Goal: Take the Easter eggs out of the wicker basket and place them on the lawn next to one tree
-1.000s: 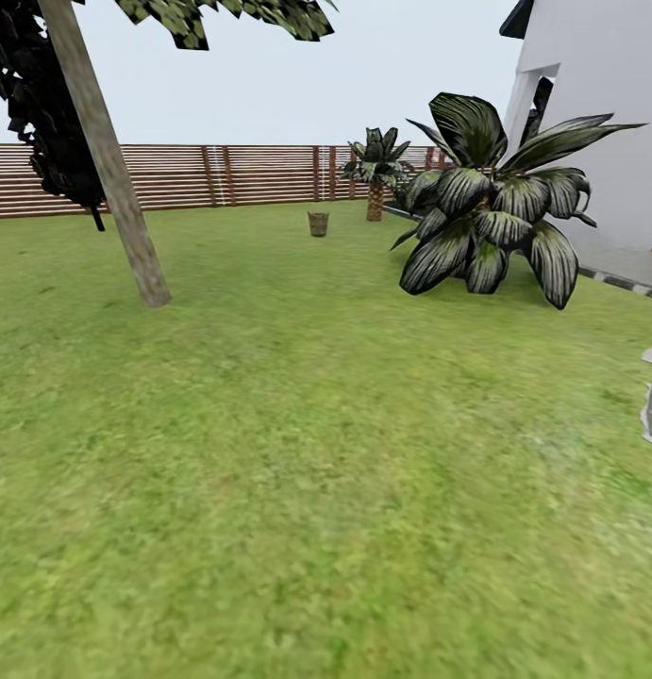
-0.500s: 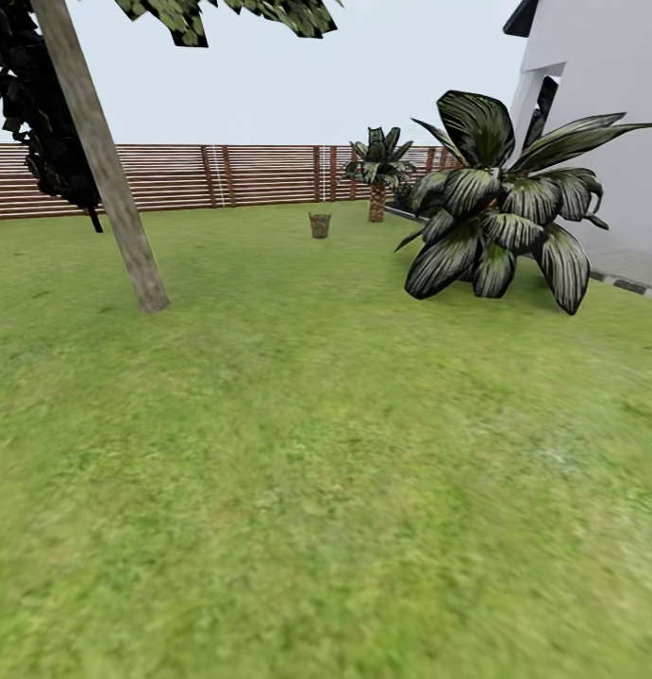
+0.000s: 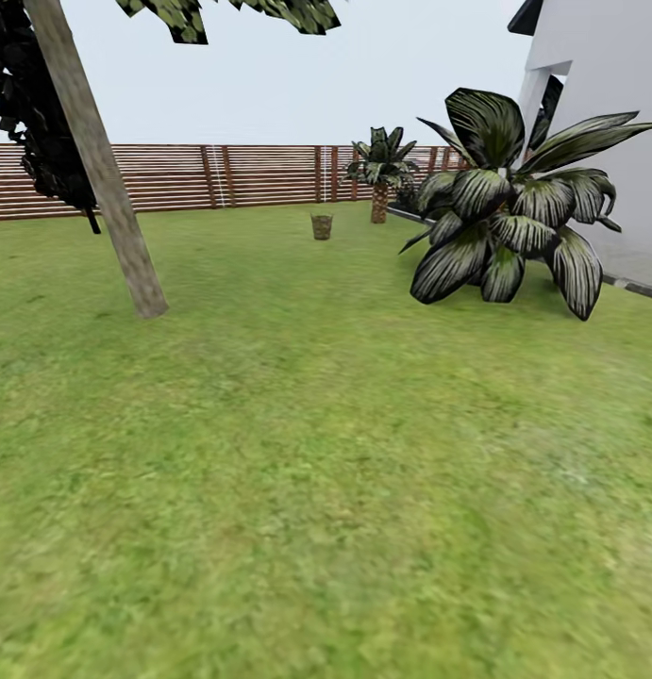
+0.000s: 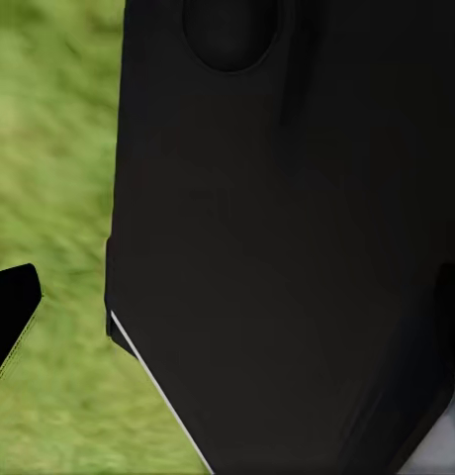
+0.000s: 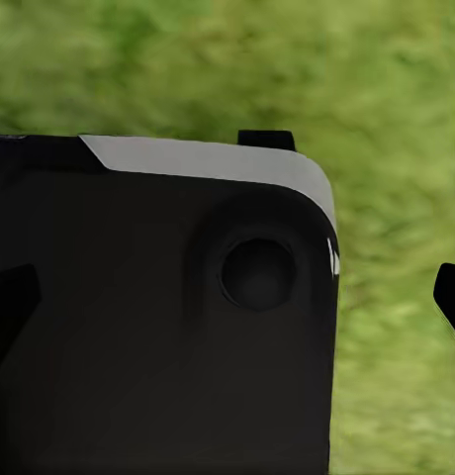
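Observation:
The wicker basket (image 3: 321, 225) stands far off on the lawn (image 3: 307, 453), small and brown, in front of the slat fence. The Easter eggs are not visible at this distance. A tree (image 3: 107, 189) with a thick, pale, leaning trunk rises from the grass at the left, nearer than the basket. In the left wrist view, a dark fingertip (image 4: 10, 319) of my left gripper (image 4: 227, 317) sits at the frame edge over grass, in front of my black body. In the right wrist view, my right gripper (image 5: 227, 297) has its fingertips (image 5: 451, 297) spread wide, with nothing between them.
A big dark broad-leaved plant (image 3: 514, 226) stands on the right by the white house wall (image 3: 609, 141). A short palm (image 3: 380, 179) grows near the brown fence (image 3: 222, 174) behind the basket. Open grass stretches from me to the basket.
The whole view has shifted as the camera moved forward. The plant and tree look slightly nearer, and the stepping stones at the right edge have left the picture.

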`<state>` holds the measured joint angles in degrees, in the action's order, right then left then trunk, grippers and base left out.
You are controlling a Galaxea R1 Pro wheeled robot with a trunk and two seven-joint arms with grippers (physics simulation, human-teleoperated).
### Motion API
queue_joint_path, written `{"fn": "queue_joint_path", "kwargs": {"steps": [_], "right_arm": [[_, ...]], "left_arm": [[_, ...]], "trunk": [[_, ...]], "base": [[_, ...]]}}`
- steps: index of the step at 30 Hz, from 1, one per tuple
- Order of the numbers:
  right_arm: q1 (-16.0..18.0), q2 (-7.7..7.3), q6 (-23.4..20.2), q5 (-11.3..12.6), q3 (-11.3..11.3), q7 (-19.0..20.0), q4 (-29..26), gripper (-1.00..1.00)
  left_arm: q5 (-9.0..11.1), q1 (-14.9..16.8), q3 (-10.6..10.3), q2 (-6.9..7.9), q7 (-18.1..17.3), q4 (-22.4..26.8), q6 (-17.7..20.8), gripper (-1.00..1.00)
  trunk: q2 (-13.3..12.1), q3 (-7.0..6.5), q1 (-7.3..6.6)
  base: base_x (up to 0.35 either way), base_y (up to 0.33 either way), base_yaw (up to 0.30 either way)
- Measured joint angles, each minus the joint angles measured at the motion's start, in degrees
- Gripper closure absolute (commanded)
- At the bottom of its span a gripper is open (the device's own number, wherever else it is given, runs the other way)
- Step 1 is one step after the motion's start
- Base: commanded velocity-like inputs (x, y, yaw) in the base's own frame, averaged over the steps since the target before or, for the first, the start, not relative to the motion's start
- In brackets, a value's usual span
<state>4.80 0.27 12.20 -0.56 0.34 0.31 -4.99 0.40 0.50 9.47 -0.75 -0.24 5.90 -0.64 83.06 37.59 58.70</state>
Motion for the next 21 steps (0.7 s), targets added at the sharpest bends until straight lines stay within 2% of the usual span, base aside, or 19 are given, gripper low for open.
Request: {"fn": "queue_joint_path", "kwargs": {"steps": [21], "right_arm": [[0.0,0.0,0.0,0.05,0.0,0.0,0.02,-1.0]], "left_arm": [[0.0,0.0,0.0,0.02,0.0,0.0,0.0,-1.0]], "trunk": [[0.0,0.0,0.0]], "base": [[0.314,0.106,0.0]]}}
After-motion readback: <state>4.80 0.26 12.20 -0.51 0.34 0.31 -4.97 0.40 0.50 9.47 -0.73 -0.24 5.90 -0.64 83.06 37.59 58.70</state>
